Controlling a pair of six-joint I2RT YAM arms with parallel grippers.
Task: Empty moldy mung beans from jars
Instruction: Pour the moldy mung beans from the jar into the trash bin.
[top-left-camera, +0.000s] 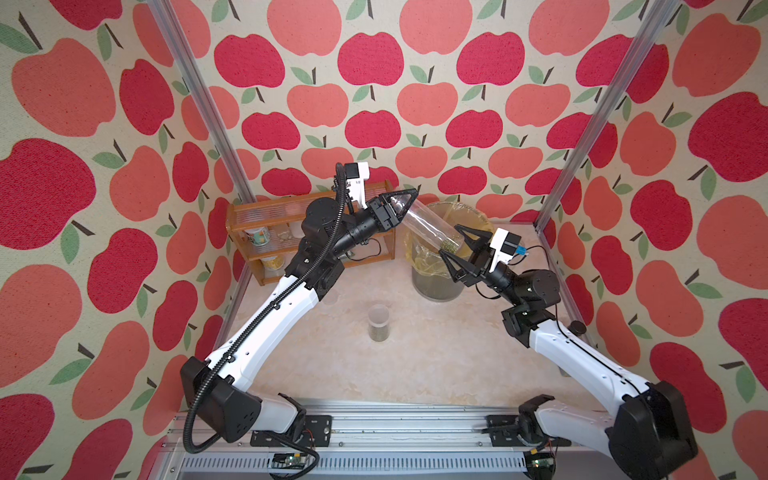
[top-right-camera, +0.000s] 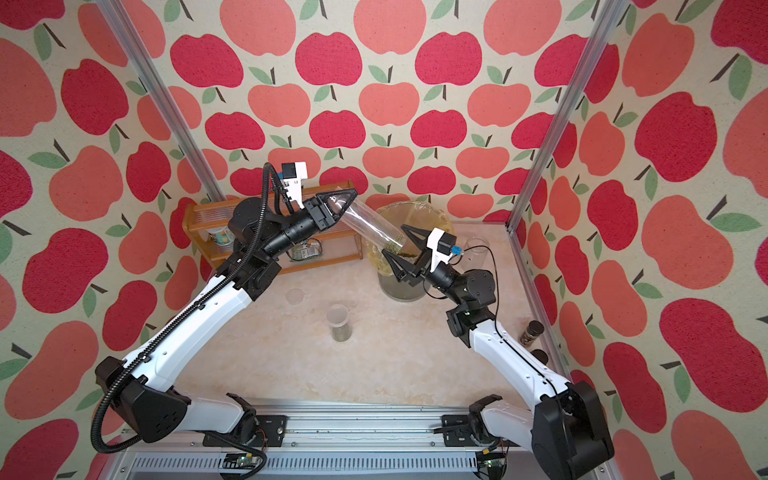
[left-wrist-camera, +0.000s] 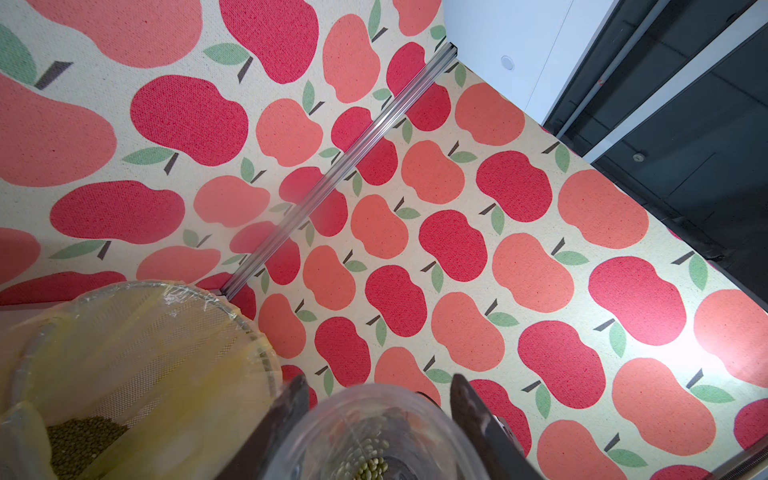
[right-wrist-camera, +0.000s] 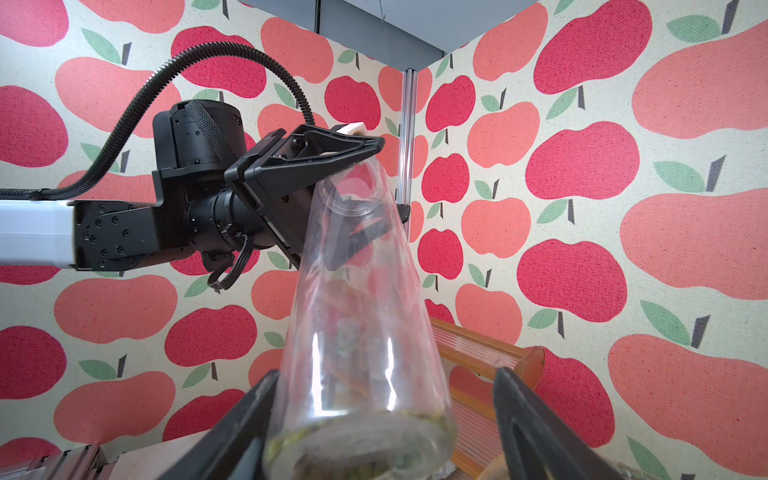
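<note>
At the table (top-left-camera: 415, 365) front: bare pale surface between my two arms, open room for moving.
Short jar (top-left-camera: 378, 322): upright mid-table, mung beans (top-left-camera: 378, 332) filling its lower part, clear space all round.
Right gripper (top-left-camera: 449, 241): fingers spread either side of the tall slim jar's low end, a gap showing on one side.
Tall slim jar (top-left-camera: 428, 224): slanted above the bin, a few beans gathered at its low end.
Left gripper (top-left-camera: 405, 206): pinching that jar's raised end.
Bin (top-left-camera: 436, 291): grey mesh, yellow bag (left-wrist-camera: 166, 374) lining, beans heaped at the bottom.
Rack (top-left-camera: 241, 216): wooden, back left corner, holding small containers (top-left-camera: 259, 237).
</note>
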